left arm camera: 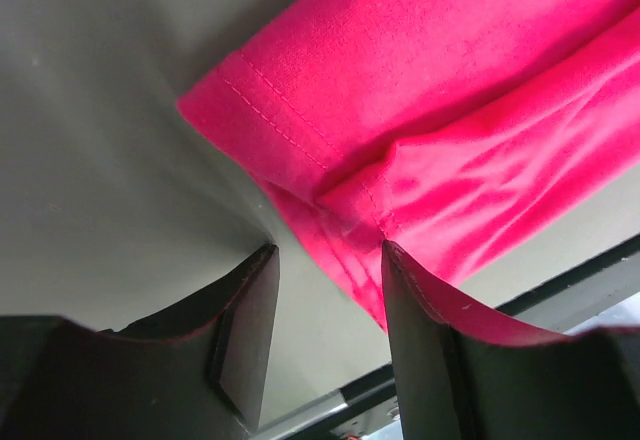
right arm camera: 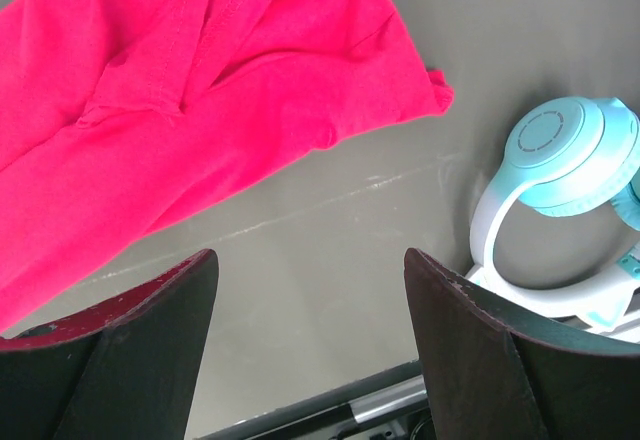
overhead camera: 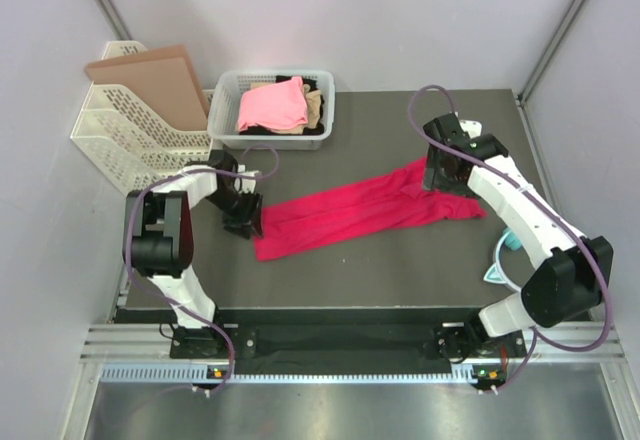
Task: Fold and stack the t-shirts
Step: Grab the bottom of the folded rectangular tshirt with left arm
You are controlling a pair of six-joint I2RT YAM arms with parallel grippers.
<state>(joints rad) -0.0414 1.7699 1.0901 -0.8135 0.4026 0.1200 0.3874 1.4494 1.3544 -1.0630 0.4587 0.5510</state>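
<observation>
We count four t-shirts [overhead camera: 360, 210], two baskets [overhead camera: 223, 110], one pair of headphones [right arm camera: 565, 150] and two claws [left arm camera: 328, 250] [right arm camera: 310, 260]

T-shirt [overhead camera: 360, 210] between my left claw [left arm camera: 328, 250] and my right claw [right arm camera: 308, 255]: bright crimson-magenta, plain, stitching same colour. Headphones [right arm camera: 570, 160] right of my right claw: turquoise cups, white band. Basket [overhead camera: 225, 95] beyond my left claw: white mesh; inside it light pink shirt [overhead camera: 270, 108], tan shirt [overhead camera: 316, 110]. My claw fingers [left arm camera: 245, 330]: black.
</observation>
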